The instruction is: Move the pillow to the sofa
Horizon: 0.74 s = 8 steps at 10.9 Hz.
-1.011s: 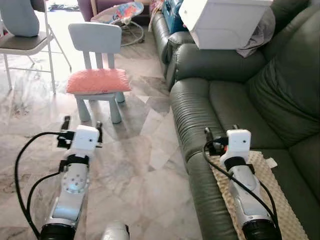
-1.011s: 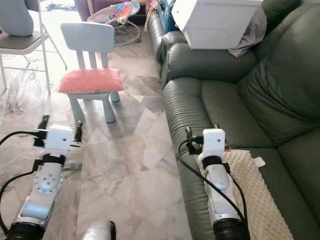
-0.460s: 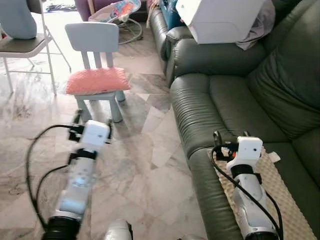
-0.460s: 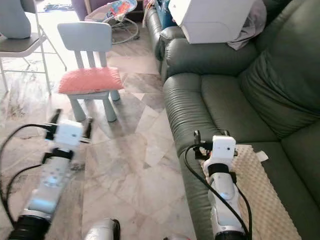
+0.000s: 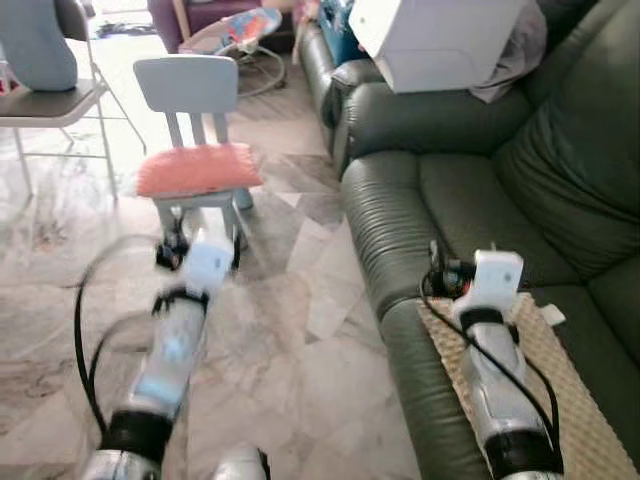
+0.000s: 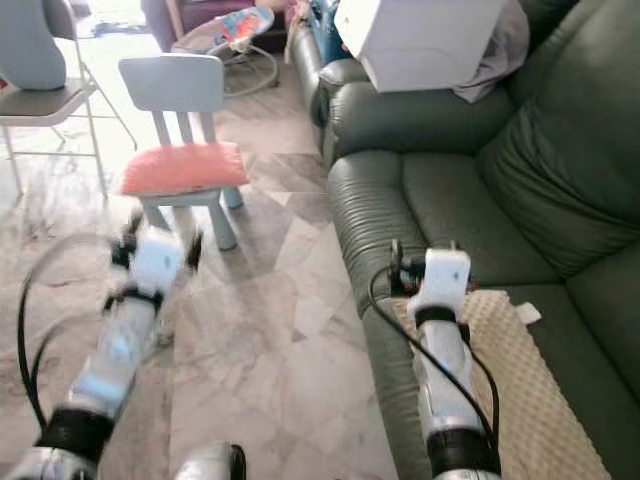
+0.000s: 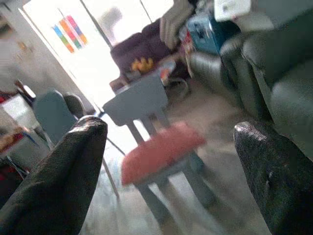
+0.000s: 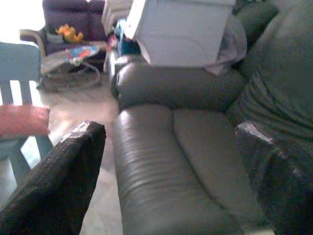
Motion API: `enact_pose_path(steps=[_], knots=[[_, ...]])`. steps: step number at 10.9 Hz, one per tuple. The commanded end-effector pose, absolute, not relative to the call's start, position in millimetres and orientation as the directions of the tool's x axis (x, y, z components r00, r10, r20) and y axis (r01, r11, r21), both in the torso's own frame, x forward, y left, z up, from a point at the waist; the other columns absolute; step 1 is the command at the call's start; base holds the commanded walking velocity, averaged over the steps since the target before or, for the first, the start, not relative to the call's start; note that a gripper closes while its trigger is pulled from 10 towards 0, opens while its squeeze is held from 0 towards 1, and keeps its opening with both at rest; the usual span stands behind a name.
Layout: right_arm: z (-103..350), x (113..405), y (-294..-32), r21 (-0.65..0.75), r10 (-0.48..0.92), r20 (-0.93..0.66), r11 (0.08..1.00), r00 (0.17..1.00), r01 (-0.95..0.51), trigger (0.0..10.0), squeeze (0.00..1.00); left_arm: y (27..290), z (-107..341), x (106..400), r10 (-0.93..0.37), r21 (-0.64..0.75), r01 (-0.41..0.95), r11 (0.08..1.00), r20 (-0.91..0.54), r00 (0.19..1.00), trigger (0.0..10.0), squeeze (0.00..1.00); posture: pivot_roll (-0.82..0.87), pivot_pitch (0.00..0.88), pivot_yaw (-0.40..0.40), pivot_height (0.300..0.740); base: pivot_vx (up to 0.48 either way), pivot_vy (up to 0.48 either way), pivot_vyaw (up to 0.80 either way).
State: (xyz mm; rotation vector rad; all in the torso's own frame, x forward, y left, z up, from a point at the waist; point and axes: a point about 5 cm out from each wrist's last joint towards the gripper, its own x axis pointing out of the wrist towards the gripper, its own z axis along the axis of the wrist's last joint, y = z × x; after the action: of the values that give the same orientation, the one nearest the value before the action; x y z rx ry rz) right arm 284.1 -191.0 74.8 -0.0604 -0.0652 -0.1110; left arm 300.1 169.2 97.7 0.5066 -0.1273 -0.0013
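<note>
A pink pillow (image 5: 197,170) lies on the seat of a small light-blue child's chair (image 5: 187,83) standing on the marble floor. My left gripper (image 5: 203,242) is blurred, in the air well short of the chair, with its fingers spread open and nothing between them. In the left wrist view the pillow (image 7: 161,152) sits ahead, between the two fingers. My right gripper (image 5: 462,262) hovers open and empty over the front edge of the dark green sofa (image 5: 470,200), above a beige mat (image 5: 565,380).
A white box (image 5: 450,40) and a grey cloth rest on the sofa's far arm. A folding chair (image 5: 40,85) stands at the far left and a baby bouncer (image 5: 240,25) behind the child's chair. Bare marble floor lies between chair and sofa.
My left arm has reached forward and to the right, toward the child's chair. The right gripper has stayed over the sofa's front edge. The camera has shifted slightly.
</note>
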Motion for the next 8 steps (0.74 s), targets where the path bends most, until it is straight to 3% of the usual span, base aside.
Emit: enact_pose_path(steps=[1, 3, 8], knots=[[69.7, 281.6, -195.8, -0.068, -0.121, 0.055, 0.99, 0.991, 0.124, 10.0, 0.0, 175.6, 91.9, 298.4, -0.017, 0.49, -0.036, 0.871, 0.102, 0.995, 10.0, 0.0, 0.01, 0.0, 0.025, 0.74, 0.0, 0.0, 0.0], [67.8, 282.9, -199.5, -0.077, -0.122, 0.058, 0.989, 0.991, 0.126, 10.0, 0.0, 176.1, 88.4, 303.8, 0.027, 0.457, -0.068, 0.887, 0.096, 0.995, 10.0, 0.0, 0.0, 0.0, 0.014, 0.74, 0.0, 0.0, 0.0], [69.1, 282.4, -185.5, -0.119, -0.003, 0.07, 0.993, 0.998, 0.011, 10.0, 0.0, 185.0, 79.2, 292.2, 0.116, 0.447, -0.135, 0.884, 0.07, 0.991, 10.0, 0.0, 0.02, 0.0, -0.028, 0.74, 0.0, 0.478, 0.08]])
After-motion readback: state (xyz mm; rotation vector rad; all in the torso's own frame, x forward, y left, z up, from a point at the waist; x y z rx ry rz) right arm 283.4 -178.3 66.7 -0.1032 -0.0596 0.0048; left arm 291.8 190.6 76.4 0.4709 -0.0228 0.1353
